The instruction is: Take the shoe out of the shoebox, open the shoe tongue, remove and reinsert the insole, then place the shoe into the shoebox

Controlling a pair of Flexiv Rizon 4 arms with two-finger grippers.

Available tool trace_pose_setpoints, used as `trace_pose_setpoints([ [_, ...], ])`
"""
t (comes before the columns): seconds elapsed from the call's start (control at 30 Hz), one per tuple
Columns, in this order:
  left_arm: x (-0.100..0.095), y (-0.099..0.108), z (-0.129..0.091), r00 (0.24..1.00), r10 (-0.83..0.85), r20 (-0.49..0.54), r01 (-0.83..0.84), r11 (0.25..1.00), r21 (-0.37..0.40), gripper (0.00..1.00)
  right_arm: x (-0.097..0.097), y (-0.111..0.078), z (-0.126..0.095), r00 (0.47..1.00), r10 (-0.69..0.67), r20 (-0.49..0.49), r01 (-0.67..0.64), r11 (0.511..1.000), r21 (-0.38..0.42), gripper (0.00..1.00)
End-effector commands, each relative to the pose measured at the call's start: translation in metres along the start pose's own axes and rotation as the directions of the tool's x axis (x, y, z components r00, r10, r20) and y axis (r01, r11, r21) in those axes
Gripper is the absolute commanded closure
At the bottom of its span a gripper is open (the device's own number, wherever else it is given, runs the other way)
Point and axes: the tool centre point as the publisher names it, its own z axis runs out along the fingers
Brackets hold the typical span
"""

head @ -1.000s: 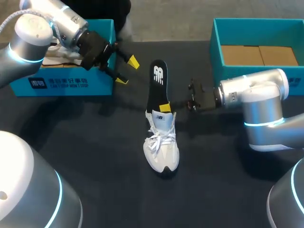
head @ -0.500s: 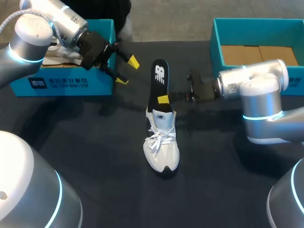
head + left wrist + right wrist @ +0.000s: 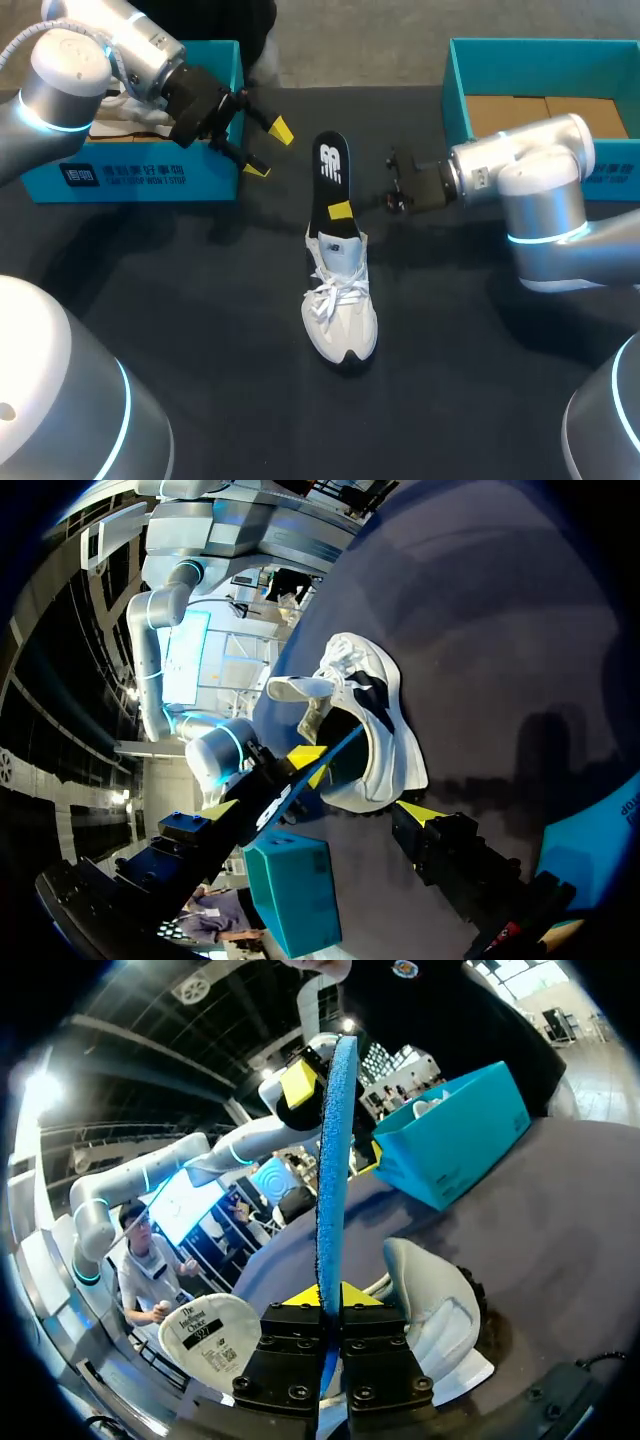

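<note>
A white laced shoe [image 3: 340,312] stands on the dark table, toe toward the front. A black insole [image 3: 330,172] rises from its opening and leans toward the back. My right gripper [image 3: 342,209] is shut on the insole's edge just above the shoe. In the right wrist view the insole [image 3: 335,1160] stands edge-on between the shut yellow tips [image 3: 330,1295], with the shoe [image 3: 430,1310] beside them. My left gripper [image 3: 266,150] hovers open by the left shoebox [image 3: 130,175], apart from the shoe. The left wrist view shows the shoe [image 3: 375,730] and insole [image 3: 300,780] ahead of its open gripper [image 3: 320,810].
A second teal shoebox [image 3: 455,95] with a cardboard floor sits at the back right, behind my right arm. The left shoebox holds white paper or another shoe, mostly hidden by my left arm.
My right gripper has shifted a little up the insole, away from the shoe's opening, and its arm has swung toward the back. The left arm has stayed put.
</note>
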Motion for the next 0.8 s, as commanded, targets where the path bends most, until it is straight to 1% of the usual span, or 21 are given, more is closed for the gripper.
trace_pose_setpoints([
  [0.03,0.001,0.001,0.0,1.0,0.002,0.001,-0.002,1.0,0.003,0.0,0.005,-0.01,0.003,1.0,0.018,-0.005,-0.018,1.0,0.012,1.0],
  [0.17,0.001,0.001,0.0,1.0,0.002,0.001,-0.002,1.0,0.003,0.0,0.01,-0.019,0.006,1.0,0.031,-0.007,-0.03,0.999,0.034,1.0],
  [0.4,0.001,0.001,0.0,1.0,0.002,0.001,-0.002,1.0,0.003,0.0,0.014,-0.031,0.009,0.998,0.06,-0.015,-0.059,0.997,0.044,1.0],
  [0.43,0.001,0.001,0.0,1.0,0.002,0.001,-0.002,1.0,0.003,0.0,0.014,-0.03,0.008,0.998,0.059,-0.015,-0.058,0.997,0.042,0.93],
  [0.47,0.001,0.001,0.0,1.0,0.002,0.001,-0.002,1.0,0.003,0.0,0.014,-0.027,0.008,0.999,0.052,-0.01,-0.051,0.998,0.037,0.75],
  [0.5,0.001,0.001,0.0,1.0,0.002,0.001,-0.002,1.0,0.003,0.0,0.014,-0.024,0.007,0.999,0.045,-0.01,-0.044,0.998,0.034,0.64],
  [0.6,0.001,0.001,0.0,1.0,0.002,0.001,-0.002,1.0,0.003,0.0,0.012,-0.012,0.006,1.0,0.016,-0.004,-0.016,0.999,0.035,0.58],
  [0.8,0.001,0.001,0.0,1.0,0.002,0.001,-0.002,1.0,0.003,0.0,0.006,0.01,0.005,1.0,-0.022,-0.003,0.022,0.999,0.044,0.59],
])
